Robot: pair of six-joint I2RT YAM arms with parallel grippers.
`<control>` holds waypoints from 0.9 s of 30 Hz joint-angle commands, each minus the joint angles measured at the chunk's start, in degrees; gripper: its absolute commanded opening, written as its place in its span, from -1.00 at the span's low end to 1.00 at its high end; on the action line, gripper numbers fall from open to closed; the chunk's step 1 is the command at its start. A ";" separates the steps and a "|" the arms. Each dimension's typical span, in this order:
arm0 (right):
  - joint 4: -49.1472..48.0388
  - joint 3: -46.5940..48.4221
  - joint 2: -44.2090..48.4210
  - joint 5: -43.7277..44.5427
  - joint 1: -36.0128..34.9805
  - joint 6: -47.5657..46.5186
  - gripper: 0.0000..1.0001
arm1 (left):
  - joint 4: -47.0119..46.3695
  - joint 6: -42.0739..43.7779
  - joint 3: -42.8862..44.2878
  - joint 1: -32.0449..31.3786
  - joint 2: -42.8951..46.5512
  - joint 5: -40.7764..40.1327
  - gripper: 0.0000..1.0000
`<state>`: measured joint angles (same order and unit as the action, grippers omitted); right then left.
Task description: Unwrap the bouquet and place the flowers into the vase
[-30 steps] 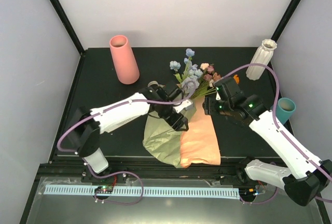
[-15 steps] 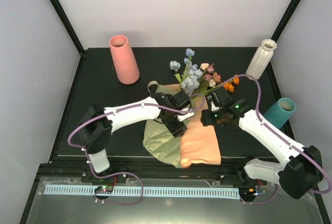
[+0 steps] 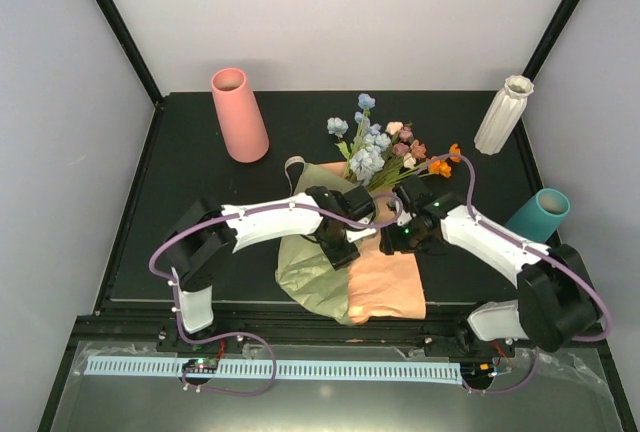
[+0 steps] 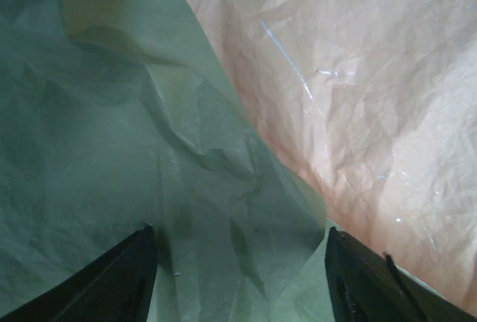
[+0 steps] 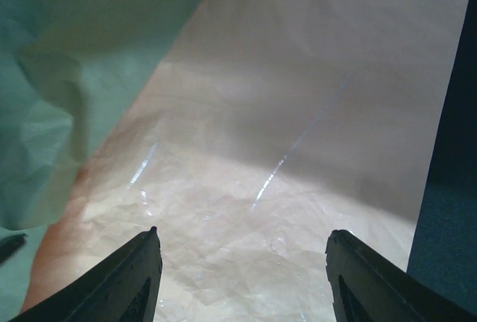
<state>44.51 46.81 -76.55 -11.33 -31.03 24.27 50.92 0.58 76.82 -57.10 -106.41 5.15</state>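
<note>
The bouquet lies mid-table. Its flowers (image 3: 381,148) fan out toward the back, with blue, pink and orange blooms. The wrapping paper spreads toward the front, peach (image 3: 387,277) on the right and olive-green (image 3: 308,274) on the left. My left gripper (image 3: 343,243) hangs open over the olive fold (image 4: 223,188), a crease of paper lying between its jaws (image 4: 242,266). My right gripper (image 3: 392,241) is open just above the peach sheet (image 5: 298,113), with nothing held (image 5: 242,262). The white ribbed vase (image 3: 503,113) stands at the back right, apart from both arms.
A smooth pink vase (image 3: 238,114) stands at the back left. A teal vase (image 3: 540,214) sits at the right edge, close behind my right arm's forearm. The black table top (image 3: 200,202) ends at a metal rail in front.
My right arm has swung left and down, bringing its gripper onto the peach paper below the stems. My left gripper has moved down over the olive fold. The orange blooms now show.
</note>
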 commanded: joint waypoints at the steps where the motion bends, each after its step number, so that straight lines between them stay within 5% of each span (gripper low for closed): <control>1: -2.15 -1.75 -2.02 -1.60 0.44 -1.07 0.23 | -2.67 1.98 -1.14 -0.54 -0.99 -3.43 0.21; 12: -2.04 -1.81 -9.77 -0.79 1.05 -0.81 -0.06 | -8.51 0.95 -3.78 -0.64 4.92 -6.77 -0.96; 20: -2.10 -1.96 -11.92 -0.87 1.19 -1.11 -0.08 | -7.37 -9.48 -6.10 3.23 16.67 -14.37 -0.97; 27: -2.94 -2.63 -12.96 -1.82 1.18 -1.08 -0.09 | -8.94 -19.42 -17.17 17.61 30.71 -10.38 -0.97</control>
<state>43.38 45.25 -87.48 -12.14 -30.06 23.86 42.50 -11.42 65.12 -46.30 -81.62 -6.17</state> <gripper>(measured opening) 0.457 0.020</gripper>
